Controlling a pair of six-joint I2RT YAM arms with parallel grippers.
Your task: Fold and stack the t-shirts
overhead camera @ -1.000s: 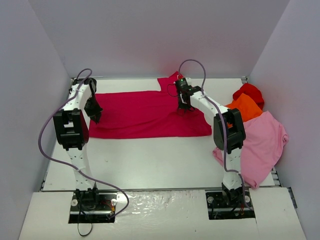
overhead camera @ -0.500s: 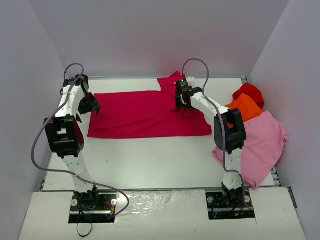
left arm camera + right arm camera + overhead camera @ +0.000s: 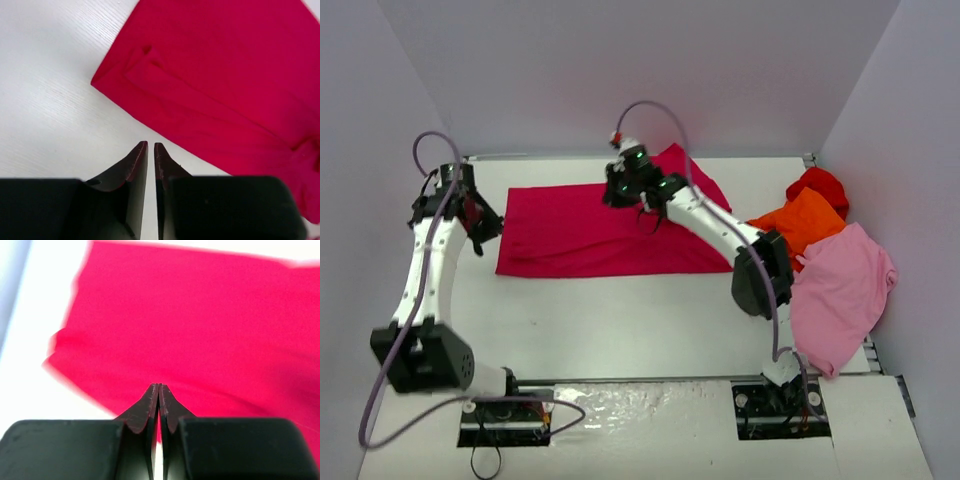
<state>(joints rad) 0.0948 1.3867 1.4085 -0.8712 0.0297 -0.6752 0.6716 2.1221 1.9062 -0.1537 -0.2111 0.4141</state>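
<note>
The raspberry-red t-shirt [image 3: 590,235] lies flat in a long band across the back of the table, one sleeve [image 3: 692,172] poking out behind. My left gripper [image 3: 480,225] hovers just off its left edge over bare table. In the left wrist view its jaws [image 3: 151,145] stand shut and empty, with the shirt's corner [image 3: 225,75] ahead. My right gripper [image 3: 615,195] hangs over the shirt's back edge near the middle. Its tips [image 3: 158,385] are shut together above the red cloth [image 3: 190,315], holding nothing.
A heap of t-shirts lies at the right: bright red [image 3: 817,185] at the back, orange [image 3: 800,225] in the middle, pale pink [image 3: 840,290] spread toward the front. White walls close in the table on three sides. The right arm's elbow [image 3: 758,275] sits beside the heap.
Both grippers are still shut. The left one rose by the shirt's left edge. The right one travelled left along the shirt's back edge toward the middle.
</note>
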